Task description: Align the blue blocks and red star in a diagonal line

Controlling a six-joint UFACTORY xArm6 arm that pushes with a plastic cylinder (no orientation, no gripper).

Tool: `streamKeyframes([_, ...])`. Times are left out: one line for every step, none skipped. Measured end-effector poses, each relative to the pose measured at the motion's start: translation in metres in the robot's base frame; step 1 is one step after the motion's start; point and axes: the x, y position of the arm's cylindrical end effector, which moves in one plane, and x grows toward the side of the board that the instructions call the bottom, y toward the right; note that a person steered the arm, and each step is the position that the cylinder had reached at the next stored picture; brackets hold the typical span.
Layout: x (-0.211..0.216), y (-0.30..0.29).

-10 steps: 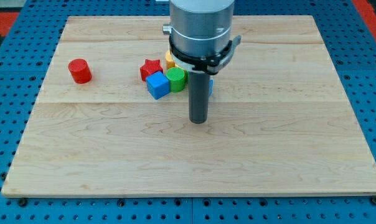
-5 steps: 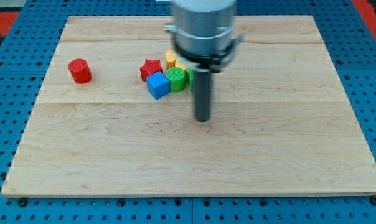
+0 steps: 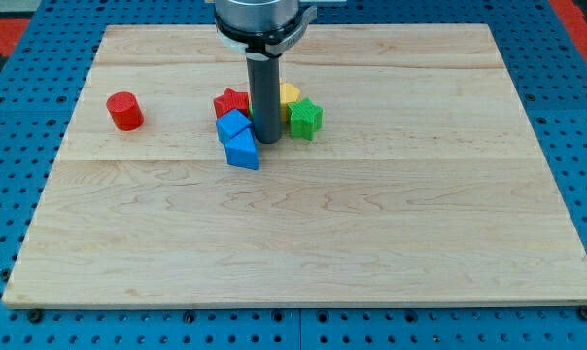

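1. My arm carries no claw, so there is nothing to stand apart or clamp; it ends in a rod, and my tip (image 3: 267, 141) rests on the bench (image 3: 371, 253) in the middle of the cluster, just to the view's right of the blue cube (image 3: 233, 125).
2. The blue cube touches the red star (image 3: 231, 102) above it and a second blue block (image 3: 242, 152) (wedge-like, shape unclear) below it; the three already run in a short slanted row, which I judge close to the wanted diagonal.
3. To the right of my tip sit a green star (image 3: 304, 118) and a yellow block (image 3: 289, 94), partly hidden by the rod; they seem kept clear of the row.
4. A red cylinder (image 3: 124, 111) stands well apart, left of the red star.
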Motion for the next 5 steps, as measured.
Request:
streamKeyframes([-0.03, 0.0])
streamKeyframes([-0.033, -0.032])
streamKeyframes([-0.052, -0.033])
streamKeyframes([-0.061, -0.051])
streamKeyframes([-0.062, -0.061])
